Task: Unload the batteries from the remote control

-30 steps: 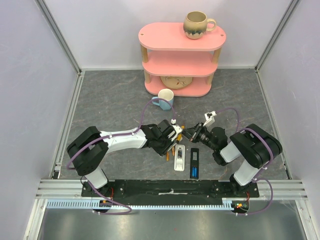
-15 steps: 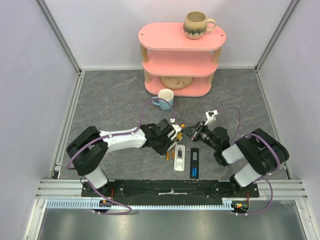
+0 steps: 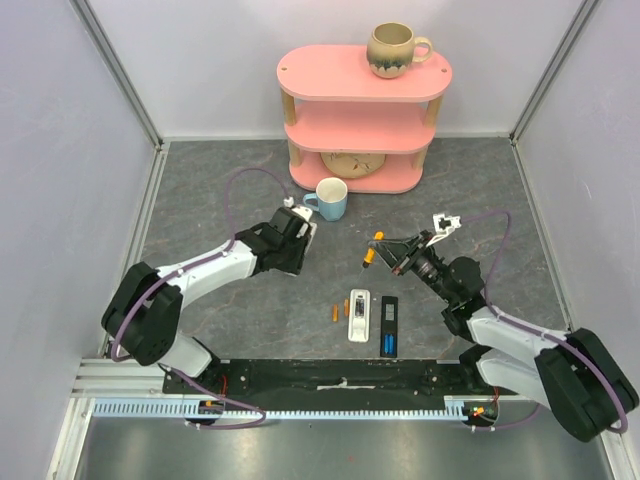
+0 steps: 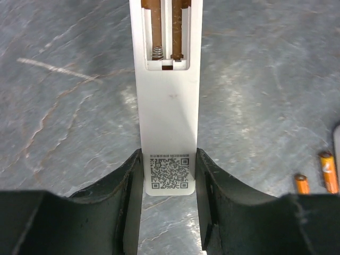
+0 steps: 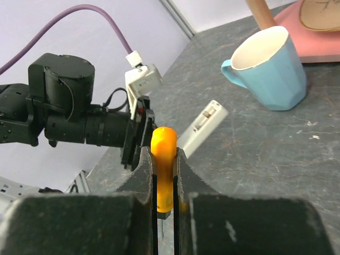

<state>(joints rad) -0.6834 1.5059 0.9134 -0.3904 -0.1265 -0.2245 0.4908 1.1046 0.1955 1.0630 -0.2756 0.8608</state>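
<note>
- The left claw [image 4: 169, 172] is clamped on the bottom end of a white remote [image 4: 169, 106], one finger on each long side.
- The back of this remote is open, and two brown-orange batteries [image 4: 155, 24] lie side by side in the slot (a small spring touches one of them).
- The right claw [image 5: 163, 159] is squeezed tight on the orange handle of a screwdriver [image 5: 163, 139].
- A second white remote [image 3: 358, 316] lies flat on the grey table [image 3: 220, 190].
- From that remote, in the top view, the left claw is at 10 o'clock and the right claw is at 1 o'clock.
- Loose orange batteries [image 4: 328, 171] lie on the table at 9 o'clock from the second white remote, just beside it.
- A black piece [image 3: 389, 313] lies at its 3 o'clock.
- Blue batteries [image 3: 387, 345] lie at 6 o'clock from the black piece, very close.
- A blue mug [image 3: 329, 198] stands at 1 o'clock from the left claw, near the pink shelf [image 3: 360, 125].
</note>
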